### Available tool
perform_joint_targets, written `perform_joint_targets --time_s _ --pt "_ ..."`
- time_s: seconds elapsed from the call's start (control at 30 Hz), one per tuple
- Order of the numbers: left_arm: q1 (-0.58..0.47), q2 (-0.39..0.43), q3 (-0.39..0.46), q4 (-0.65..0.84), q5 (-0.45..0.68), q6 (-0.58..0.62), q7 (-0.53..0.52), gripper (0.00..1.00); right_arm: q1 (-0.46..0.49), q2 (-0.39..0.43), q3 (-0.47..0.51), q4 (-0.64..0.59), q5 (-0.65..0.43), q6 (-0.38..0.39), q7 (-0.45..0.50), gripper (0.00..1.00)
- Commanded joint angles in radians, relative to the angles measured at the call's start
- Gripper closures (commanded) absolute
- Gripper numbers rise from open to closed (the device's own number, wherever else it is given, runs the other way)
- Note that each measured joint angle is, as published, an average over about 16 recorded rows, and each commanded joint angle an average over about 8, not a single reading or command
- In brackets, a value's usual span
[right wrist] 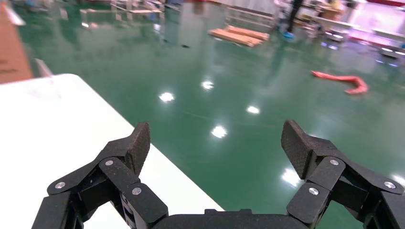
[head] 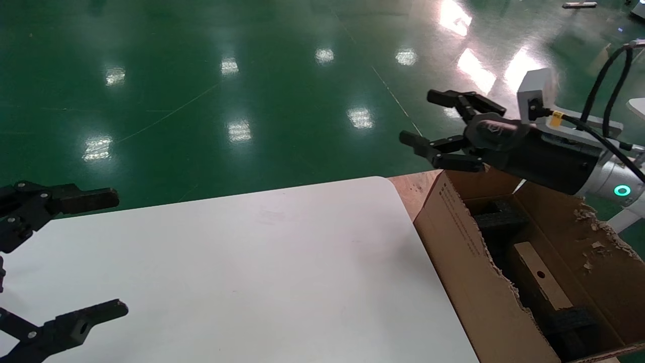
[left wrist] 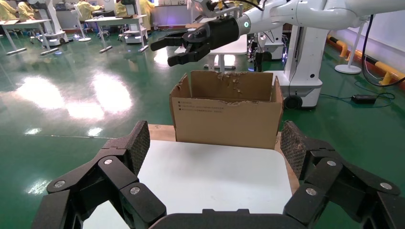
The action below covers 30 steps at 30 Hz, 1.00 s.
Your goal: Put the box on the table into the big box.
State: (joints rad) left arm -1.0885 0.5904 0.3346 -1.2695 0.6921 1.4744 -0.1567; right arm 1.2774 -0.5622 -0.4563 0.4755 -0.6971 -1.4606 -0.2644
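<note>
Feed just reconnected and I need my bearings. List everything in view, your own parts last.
table: one, white, rounded corners, bare top in front of the robot.
big box: one, brown, torn edges, standing against the table's right end, open at the top.
box: one, brown, flat with a round hole, lying inside the big box.
foam blocks: dark, at least two, inside the big box around the box.
floor: green, glossy, all around.
left gripper: black, open, empty, over the table's left end.
right gripper: black, open, empty, raised above the big box's far corner.
</note>
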Motion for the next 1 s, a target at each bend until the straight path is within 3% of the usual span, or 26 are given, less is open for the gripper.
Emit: perform_joint_targets --time_s 0.03,1.0 --pt "0.0 0.0 0.0 0.0 0.0 0.0 0.0 0.0 -0.012 -0.003 0.011 0.05 -0.002 -0.002 0.028 0.0" --pt "0.0 0.0 0.001 0.0 0.0 0.0 0.0 0.0 -0.189 -0.046 0.165 0.755 -0.031 -0.033 0.422 0.0"
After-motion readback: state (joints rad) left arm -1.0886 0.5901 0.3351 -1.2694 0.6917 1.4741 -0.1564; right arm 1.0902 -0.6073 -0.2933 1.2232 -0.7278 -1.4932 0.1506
